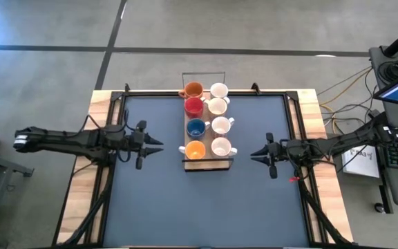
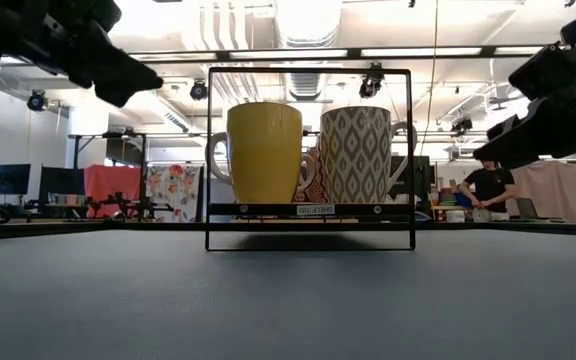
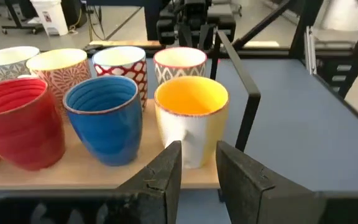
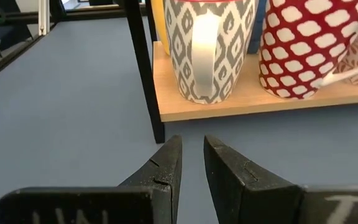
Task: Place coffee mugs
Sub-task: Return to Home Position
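Note:
Eight coffee mugs stand upright in two rows on a wooden tray (image 1: 207,162) with a black wire frame, mid-table. One row is orange (image 1: 194,89), red (image 1: 193,105), blue (image 1: 196,127) and orange (image 1: 195,149). The other row is four white patterned mugs (image 1: 220,125). My left gripper (image 1: 160,146) hovers left of the tray, pointing at the near orange mug (image 3: 191,115). It is empty, its fingers a narrow gap apart (image 3: 197,152). My right gripper (image 1: 253,153) hovers right of the tray, facing the near grey-patterned mug (image 4: 210,43). It is also empty, with a narrow gap (image 4: 192,146).
The dark blue mat (image 1: 206,207) lies bare toward the near edge and on both sides of the tray. The tray's black frame post (image 4: 143,68) stands at its near corner. A desk with a keyboard and papers (image 1: 392,152) lies beyond the table's right edge. A person (image 2: 488,190) stands in the room behind.

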